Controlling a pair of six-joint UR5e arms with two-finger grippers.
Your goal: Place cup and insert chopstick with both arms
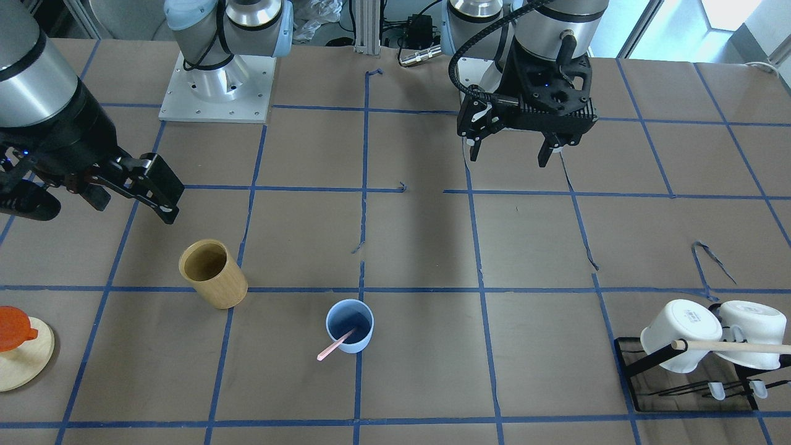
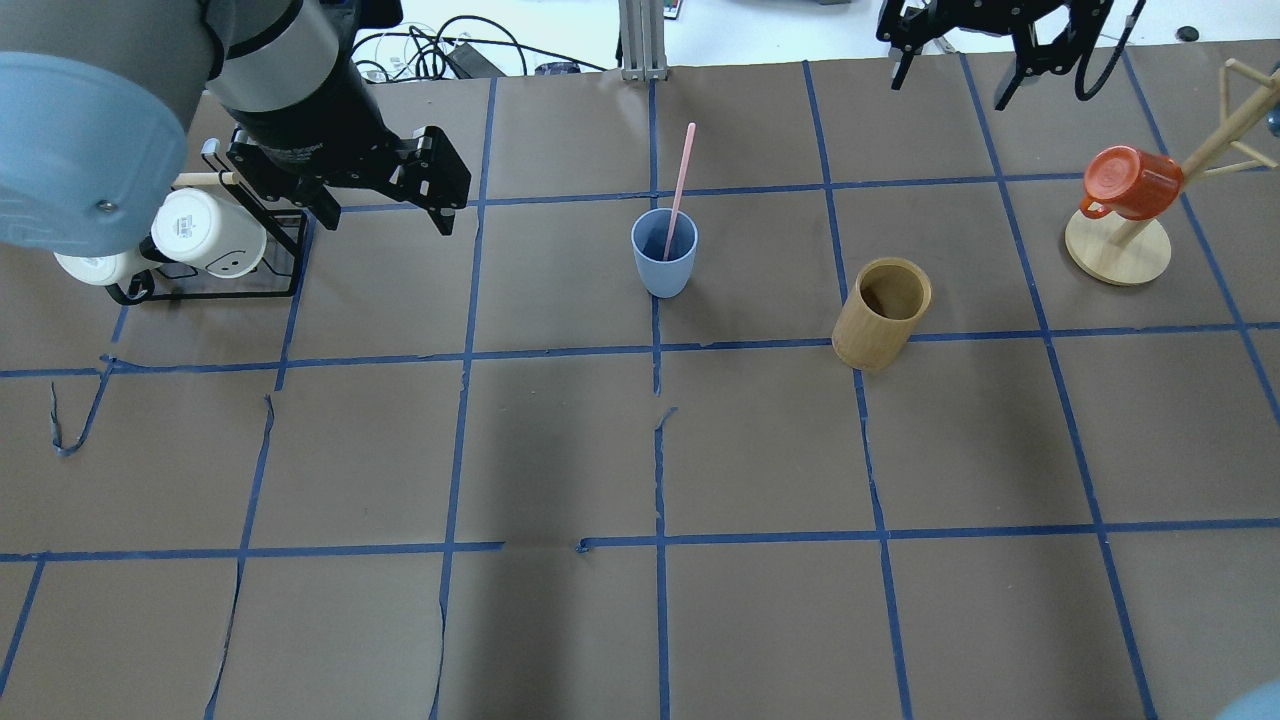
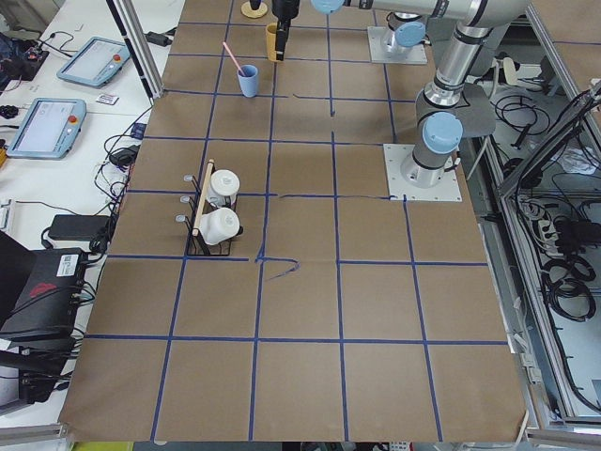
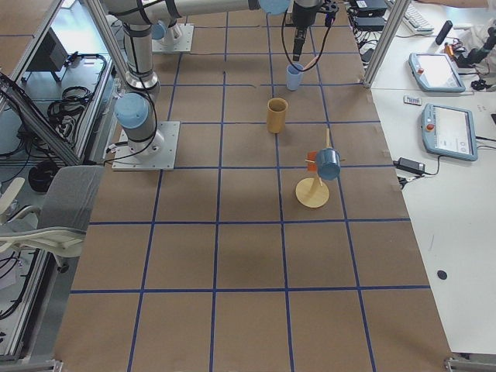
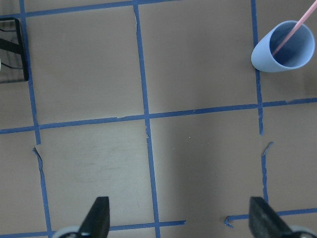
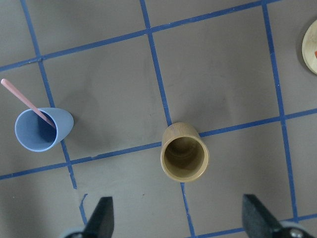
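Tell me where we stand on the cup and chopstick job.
Looks done: the light-blue cup stands upright with the pink chopstick leaning inside it. Nothing is in hand; the left claw and right claw are both open and clear of it. Nothing appears left.

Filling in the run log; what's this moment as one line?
cup: upright | chopstick: in cup, leaning | left claw: open, empty | right claw: open, empty

Two cups [image 2: 664, 262] [image 2: 880, 315], four mugs [image 2: 208, 232] [image 2: 95, 268] [image 2: 1132, 182], one chopstick [image 2: 682, 180]
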